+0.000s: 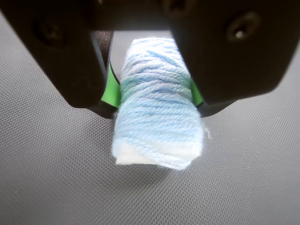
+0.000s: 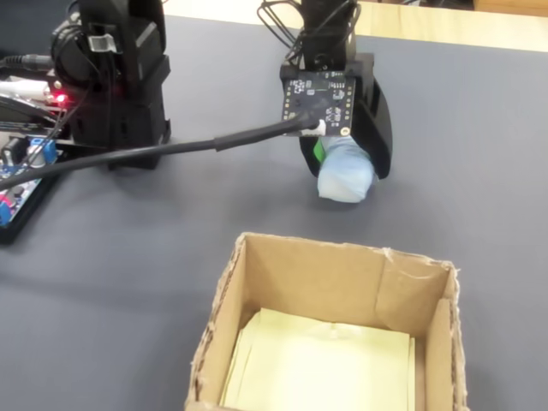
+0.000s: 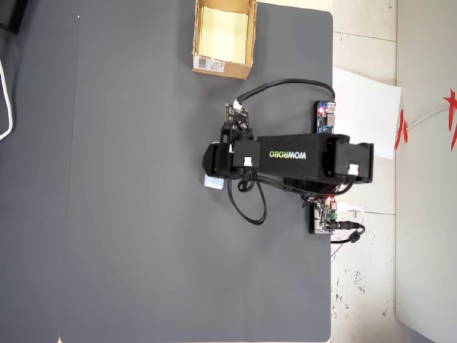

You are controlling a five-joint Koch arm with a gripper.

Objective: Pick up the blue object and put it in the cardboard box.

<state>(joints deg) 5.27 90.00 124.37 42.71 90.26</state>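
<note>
The blue object (image 1: 157, 117), a pale blue fuzzy yarn roll, sits between my gripper's (image 1: 154, 101) black jaws, with a green pad pressed against each side. The gripper is shut on it. The roll's lower end sticks out below the jaws, at or just above the dark mat. In the fixed view the gripper (image 2: 347, 158) holds the roll (image 2: 347, 178) a short way behind the open cardboard box (image 2: 342, 257), which has a pale yellow inside. From overhead, the roll (image 3: 213, 182) and gripper (image 3: 213, 168) are mid-table, and the box (image 3: 214, 66) stands at the top edge.
The arm's base and electronics (image 2: 111, 68) stand at the left in the fixed view, and a thick black cable (image 2: 171, 150) runs across the mat to the wrist circuit board (image 2: 317, 98). Seen from overhead, the mat's right edge lies under the arm's base end.
</note>
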